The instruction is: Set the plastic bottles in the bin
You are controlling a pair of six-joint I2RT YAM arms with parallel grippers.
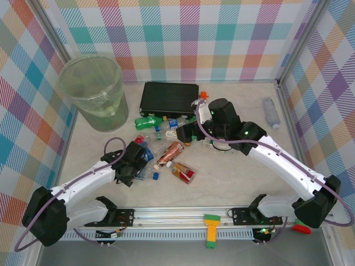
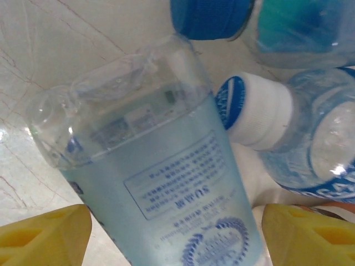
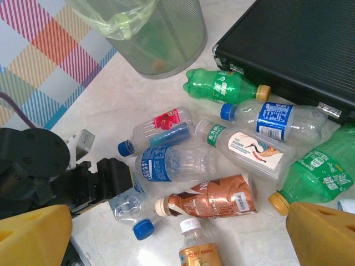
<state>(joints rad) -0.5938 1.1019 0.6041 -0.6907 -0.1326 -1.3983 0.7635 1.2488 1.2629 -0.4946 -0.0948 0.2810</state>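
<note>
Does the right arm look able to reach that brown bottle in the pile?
Probably yes. The brown bottle lies uncovered, and the right hand hangs open above the pile. Neighbouring bottles lie close on both sides and the left hand is nearby, so room looks tight.

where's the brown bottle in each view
top external: brown bottle lies mid-table, nearer the arm bases than the black case.
right wrist: brown bottle lies low centre, its cream cap to the left.
shared landmark: the black case, beyond the bottle in both.
</note>
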